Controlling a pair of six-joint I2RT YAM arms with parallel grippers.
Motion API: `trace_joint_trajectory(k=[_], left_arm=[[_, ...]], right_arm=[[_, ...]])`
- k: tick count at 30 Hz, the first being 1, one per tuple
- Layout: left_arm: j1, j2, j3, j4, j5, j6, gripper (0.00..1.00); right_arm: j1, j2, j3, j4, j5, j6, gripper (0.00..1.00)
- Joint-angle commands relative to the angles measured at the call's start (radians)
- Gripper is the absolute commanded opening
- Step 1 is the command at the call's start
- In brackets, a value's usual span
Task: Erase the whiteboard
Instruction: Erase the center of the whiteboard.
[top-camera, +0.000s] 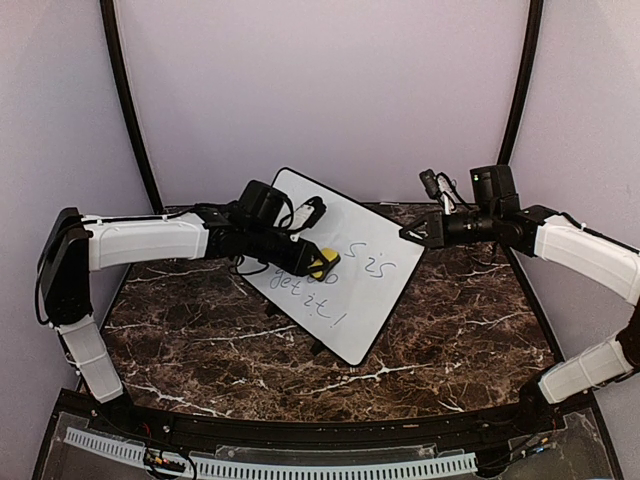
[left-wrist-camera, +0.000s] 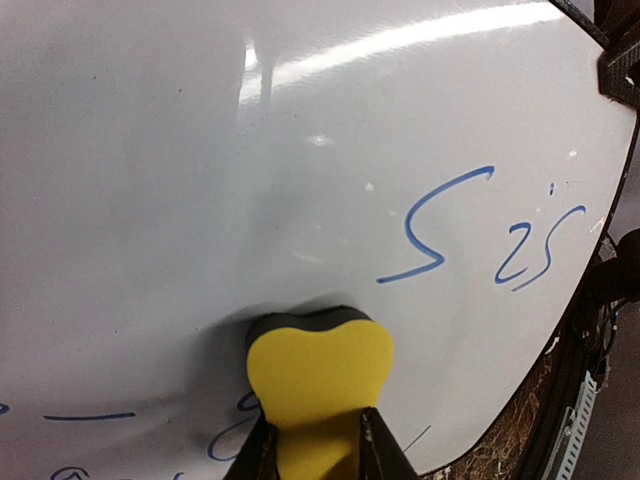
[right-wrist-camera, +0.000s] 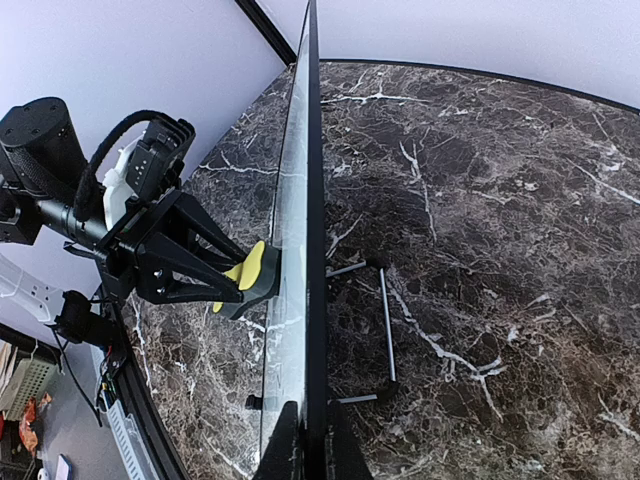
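Note:
The whiteboard (top-camera: 375, 300) stands tilted on the dark marble table, with blue handwriting (top-camera: 368, 258) on its right and lower part. My left gripper (top-camera: 312, 264) is shut on a yellow eraser (top-camera: 323, 263) with a dark pad, which it presses against the board's face. In the left wrist view the eraser (left-wrist-camera: 318, 380) sits between the fingers (left-wrist-camera: 262, 455), on the whiteboard (left-wrist-camera: 200, 150) below a wiped area and left of the blue letters (left-wrist-camera: 440, 225). My right gripper (top-camera: 410, 235) is shut on the board's right edge. The right wrist view shows the whiteboard (right-wrist-camera: 313, 200) edge-on between that gripper's (right-wrist-camera: 312, 440) jaws.
The board's grey metal rod stand (right-wrist-camera: 385, 320) rests on the marble table (top-camera: 450, 330) behind it. Two curved black posts (top-camera: 125, 100) rise at the back. A white slotted strip (top-camera: 300, 465) runs along the near edge between the arm bases.

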Motion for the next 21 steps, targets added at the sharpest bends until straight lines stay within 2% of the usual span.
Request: trace_joint_trajectory(k=[1, 10, 15, 21], left_arm=[[-0.009, 0.037, 0.02, -0.021, -0.026, -0.015, 0.11], [-0.013, 0.121, 0.212, -0.032, -0.017, 0.001, 0.11], [-0.027, 0.107, 0.189, -0.056, -0.029, 0.007, 0.11], [-0.058, 0.061, 0.064, -0.06, -0.057, -0.002, 0.11]], right_arm=[[0.047, -0.01, 0.009, 0.047, -0.083, -0.137, 0.0], [0.048, -0.014, 0.007, 0.048, -0.083, -0.136, 0.0], [0.048, -0.015, 0.005, 0.046, -0.082, -0.136, 0.0], [0.048, -0.011, 0.006, 0.048, -0.083, -0.135, 0.0]])
